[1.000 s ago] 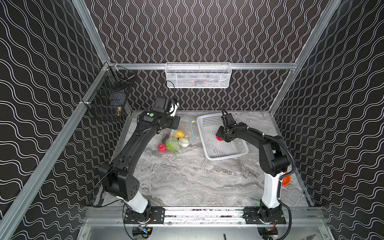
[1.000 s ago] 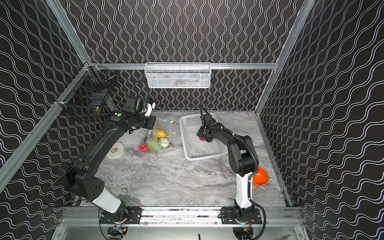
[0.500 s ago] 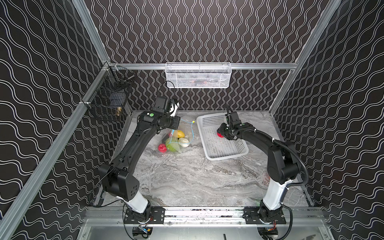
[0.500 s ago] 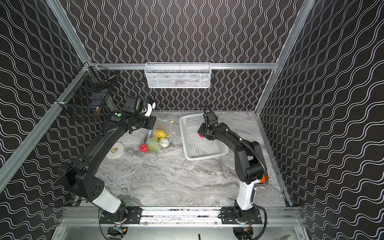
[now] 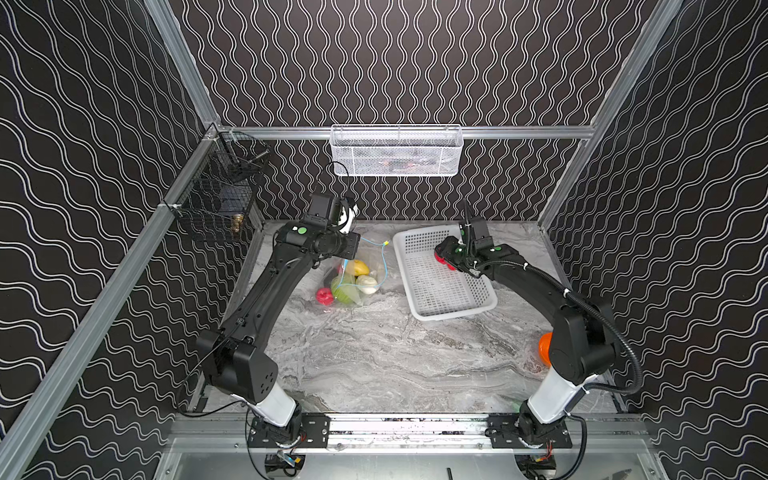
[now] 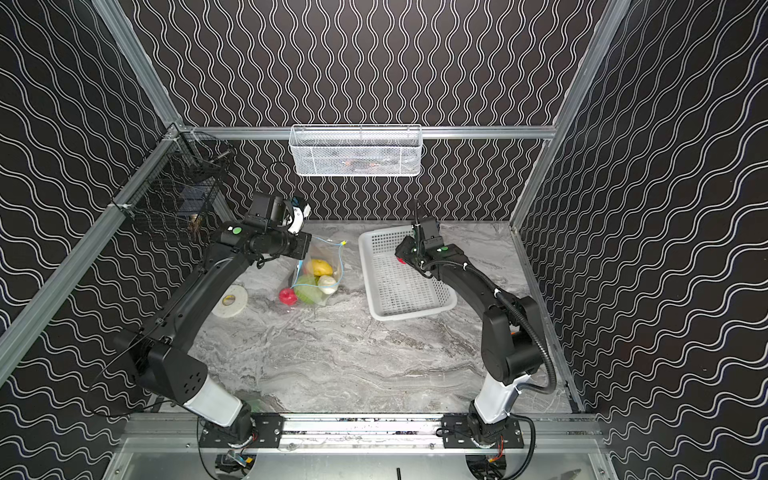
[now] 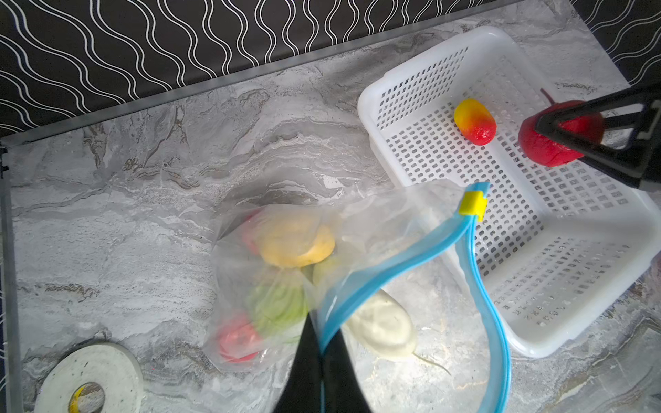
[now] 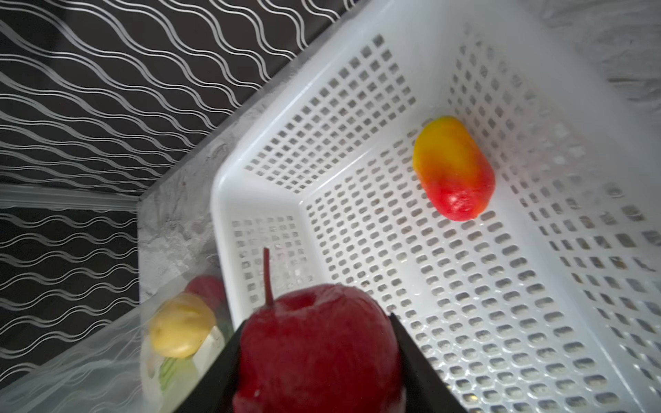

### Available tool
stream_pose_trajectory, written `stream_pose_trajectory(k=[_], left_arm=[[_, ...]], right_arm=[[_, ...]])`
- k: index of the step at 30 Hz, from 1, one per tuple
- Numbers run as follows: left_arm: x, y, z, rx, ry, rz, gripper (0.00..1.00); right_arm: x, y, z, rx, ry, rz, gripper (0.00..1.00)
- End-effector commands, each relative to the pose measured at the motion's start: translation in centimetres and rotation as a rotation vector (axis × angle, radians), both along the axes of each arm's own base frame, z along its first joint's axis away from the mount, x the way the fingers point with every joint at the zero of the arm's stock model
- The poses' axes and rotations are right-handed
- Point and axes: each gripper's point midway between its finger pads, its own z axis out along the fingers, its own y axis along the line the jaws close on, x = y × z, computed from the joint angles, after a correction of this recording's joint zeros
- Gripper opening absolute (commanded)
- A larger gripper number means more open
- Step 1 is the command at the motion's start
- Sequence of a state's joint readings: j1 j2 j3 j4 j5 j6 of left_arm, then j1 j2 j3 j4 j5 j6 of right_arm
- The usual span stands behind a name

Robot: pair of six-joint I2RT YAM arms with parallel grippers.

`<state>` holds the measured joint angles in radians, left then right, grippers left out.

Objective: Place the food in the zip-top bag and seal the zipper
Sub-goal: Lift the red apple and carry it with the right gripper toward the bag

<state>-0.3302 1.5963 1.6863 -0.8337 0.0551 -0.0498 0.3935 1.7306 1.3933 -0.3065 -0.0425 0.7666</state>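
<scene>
At the back of the marble tabletop (image 5: 374, 365), the clear zip-top bag (image 7: 393, 221) lies just beside the white perforated basket (image 5: 457, 313), on its left in both top views. The left gripper (image 7: 322, 339) is clenched on one lip of the bag's light-blue zipper strip (image 7: 411, 257). It holds that edge up off the table, so the mouth gapes in a wide loop. The two strips meet at the yellow slider (image 7: 473, 206), which sits at the end nearest the basket. Through the plastic show a yellow potato (image 7: 295, 245), a green cabbage (image 7: 279, 307), a white radish (image 7: 381, 323) and a red round (image 7: 238, 339), all low in the bag. A second patch of red shows behind the potato, too blurred to name.

The right gripper (image 8: 318, 318) grasps a red apple (image 8: 314, 357) with a dark stem, its two black fingers pressed on opposite sides of the fruit. It holds the apple above the basket, over the middle, toward the back. One orange-yellow pepper (image 8: 454, 168) with a red end lies alone on the basket floor, apart from the apple.

A white tape roll (image 6: 230, 300) lies flat on the table left of the bag. An orange bowl (image 5: 544, 349) peeks out from behind the right arm, near the right wall.
</scene>
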Motion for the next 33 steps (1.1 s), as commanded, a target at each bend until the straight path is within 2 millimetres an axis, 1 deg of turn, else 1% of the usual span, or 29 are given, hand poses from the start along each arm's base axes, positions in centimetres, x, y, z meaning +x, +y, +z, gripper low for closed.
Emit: stream_pose_trajectory(k=[1, 4, 7, 8, 9, 15, 21, 27, 33], left_arm=[[0.2, 0.0, 0.7, -0.016, -0.025, 0.007, 0.0], [0.2, 0.1, 0.8, -0.014, -0.027, 0.008, 0.0], [0.1, 0.1, 0.8, -0.014, -0.027, 0.008, 0.0], [0.1, 0.1, 0.8, -0.014, -0.028, 0.008, 0.0], [0.1, 0.1, 0.8, -0.013, -0.03, 0.008, 0.0], [0.2, 0.1, 0.6, -0.013, -0.025, 0.008, 0.0], [0.3, 0.1, 0.7, -0.012, -0.026, 0.012, 0.0], [0.4, 0.1, 0.5, -0.011, -0.021, 0.01, 0.0], [0.3, 0.0, 0.4, -0.012, -0.019, 0.008, 0.0]], right_arm=[[0.1, 1.1, 2.4, 0.037, -0.076, 0.028, 0.42], [-0.2, 2.1, 4.2, 0.054, -0.121, 0.052, 0.42], [-0.2, 2.2, 5.8, 0.067, -0.163, 0.058, 0.42], [-1.0, 3.6, 6.2, 0.072, -0.174, 0.089, 0.42], [-1.1, 3.7, 6.6, 0.078, -0.186, 0.094, 0.42], [-2.0, 4.9, 8.3, 0.084, -0.227, 0.113, 0.42], [-3.2, 6.7, 10.5, 0.12, -0.294, 0.159, 0.42], [-4.5, 9.1, 11.7, 0.16, -0.339, 0.214, 0.42], [-5.7, 11.4, 12.3, 0.195, -0.381, 0.269, 0.42]])
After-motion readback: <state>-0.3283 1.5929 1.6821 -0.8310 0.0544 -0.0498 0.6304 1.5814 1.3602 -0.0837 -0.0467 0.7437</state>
